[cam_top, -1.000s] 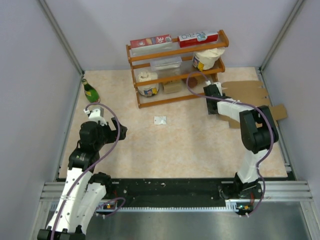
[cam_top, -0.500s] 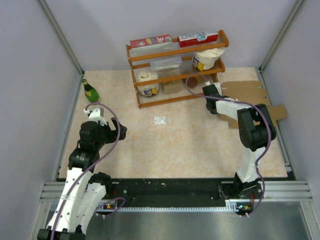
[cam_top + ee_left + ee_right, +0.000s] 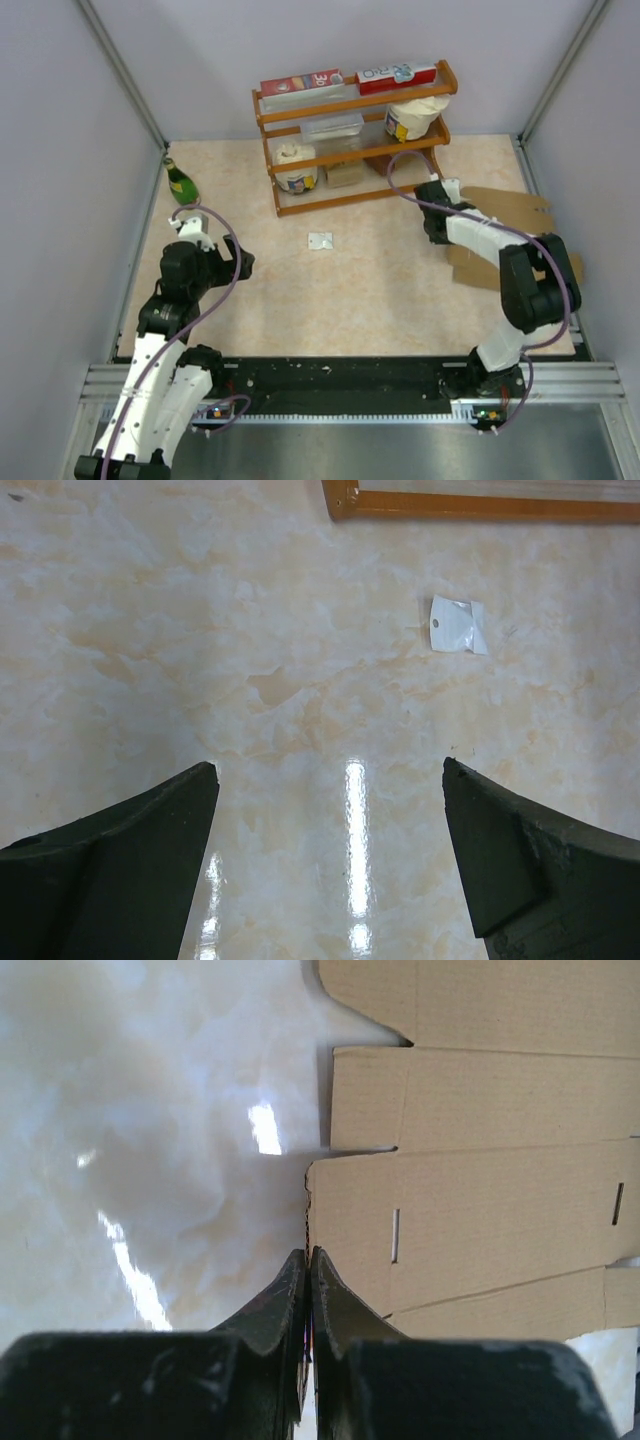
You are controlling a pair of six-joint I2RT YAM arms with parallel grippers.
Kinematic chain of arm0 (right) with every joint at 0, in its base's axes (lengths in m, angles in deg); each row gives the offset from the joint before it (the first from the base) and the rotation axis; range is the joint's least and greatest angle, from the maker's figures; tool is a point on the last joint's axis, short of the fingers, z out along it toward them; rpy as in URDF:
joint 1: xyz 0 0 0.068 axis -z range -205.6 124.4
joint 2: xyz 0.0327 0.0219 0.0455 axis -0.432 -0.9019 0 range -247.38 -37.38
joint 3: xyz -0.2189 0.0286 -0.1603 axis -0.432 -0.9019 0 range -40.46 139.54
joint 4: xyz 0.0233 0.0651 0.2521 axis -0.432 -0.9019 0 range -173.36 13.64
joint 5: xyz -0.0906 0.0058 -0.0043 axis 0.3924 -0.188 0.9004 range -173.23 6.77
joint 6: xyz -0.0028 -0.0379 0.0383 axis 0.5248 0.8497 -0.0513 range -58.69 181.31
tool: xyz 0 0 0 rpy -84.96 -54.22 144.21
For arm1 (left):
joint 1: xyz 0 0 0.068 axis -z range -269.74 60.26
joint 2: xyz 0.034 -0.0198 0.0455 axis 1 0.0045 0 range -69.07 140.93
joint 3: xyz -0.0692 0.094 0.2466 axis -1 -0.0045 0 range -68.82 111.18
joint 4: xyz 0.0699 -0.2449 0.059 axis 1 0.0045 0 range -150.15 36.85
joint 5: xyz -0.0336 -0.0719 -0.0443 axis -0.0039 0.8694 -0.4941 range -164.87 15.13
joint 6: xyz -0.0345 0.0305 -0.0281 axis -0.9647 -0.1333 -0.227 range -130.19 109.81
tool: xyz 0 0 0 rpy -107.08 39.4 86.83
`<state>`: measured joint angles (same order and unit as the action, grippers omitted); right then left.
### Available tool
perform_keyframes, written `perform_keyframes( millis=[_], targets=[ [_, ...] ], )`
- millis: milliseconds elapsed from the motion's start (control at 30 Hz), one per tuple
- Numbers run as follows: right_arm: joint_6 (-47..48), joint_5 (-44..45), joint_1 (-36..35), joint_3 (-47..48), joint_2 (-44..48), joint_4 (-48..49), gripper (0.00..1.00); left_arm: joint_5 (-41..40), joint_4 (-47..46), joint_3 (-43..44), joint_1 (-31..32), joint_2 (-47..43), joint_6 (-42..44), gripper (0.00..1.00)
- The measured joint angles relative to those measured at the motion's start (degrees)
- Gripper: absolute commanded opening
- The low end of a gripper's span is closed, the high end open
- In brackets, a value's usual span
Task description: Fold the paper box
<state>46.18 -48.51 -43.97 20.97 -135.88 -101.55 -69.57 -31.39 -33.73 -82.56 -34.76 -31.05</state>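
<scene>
One paper box (image 3: 510,210) is seen as a flat, unfolded sheet of plain brown cardboard. It is laid on the table (image 3: 350,290) just to the right of the wooden rack (image 3: 355,100) and somewhat nearer the arm bases than the rack. Creased panels, cut notches and a few narrow slots are shown on it in the right wrist view. In the top view its middle is covered by the right arm, so only its far and near parts are visible.

The sheet's edge nearest the rack is met by the right gripper (image 3: 436,228), which is pointed down at the table off the rack's right end. Its fingers (image 3: 270,1310) are pressed together, and the thin cardboard edge appears to be pinched between them.

The left gripper (image 3: 240,262) is held well to the left of the rack and nearer the bases. Its fingers (image 3: 130,850) are spread wide apart, with only glossy table top seen between them.

A white scrap (image 3: 320,240) is found in front of the rack, touched by neither gripper. A green bottle (image 3: 181,183) is stood upright to the left of the rack, beside the side wall. Two red cartons (image 3: 300,83) are laid along the rack's top shelf, and white tubs (image 3: 415,118) are kept on the shelves below.
</scene>
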Motion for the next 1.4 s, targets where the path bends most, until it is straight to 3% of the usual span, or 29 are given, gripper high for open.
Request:
perform_keyframes(
  millis=[133, 267, 467, 900, 967, 1100, 1200, 1400],
  targets=[
    [-3.98, -2.27, -2.69, -5.31, 7.93, -3.41, 0.0, 0.02, 0.0, 0.0, 0.0, 0.09, 0.02, 0.98],
    [-6.64, -3.37, -10.84, -6.62, 11.39, -6.14, 0.0, 0.59, 0.0, 0.0, 0.0, 0.07, 0.02, 0.99],
    [-12.9, -5.79, -21.9, -5.44, 10.56, -8.35, 0.0, 1.62, -0.02, 0.0, 0.0, -0.81, 0.04, 0.99],
    [-26.1, -9.68, -30.69, 4.15, 2.45, -8.39, 0.0, 2.4, -0.07, -0.07, 0.0, -1.95, 0.09, 0.99],
    [-27.17, -10.71, -31.58, 5.88, 1.22, -7.52, 0.07, 2.58, -0.09, -0.07, 0.0, -1.92, 0.15, 0.99],
    [-28.59, -13.29, -32.85, 7.61, 0.15, -7.02, 0.39, 2.82, -0.15, -0.07, 0.0, -1.75, 0.33, 0.99],
    [-28.48, -14.51, -33.0, 7.65, 0.22, -6.95, 0.56, 3.04, -0.44, -0.07, 0.0, -0.96, 0.52, 0.99],
    [-26.03, -16.68, -32.17, 4.55, 7.02, -6.51, 0.61, 4.46, -0.81, -0.07, -0.02, 0.76, 0.11, 0.99]
  ],
)
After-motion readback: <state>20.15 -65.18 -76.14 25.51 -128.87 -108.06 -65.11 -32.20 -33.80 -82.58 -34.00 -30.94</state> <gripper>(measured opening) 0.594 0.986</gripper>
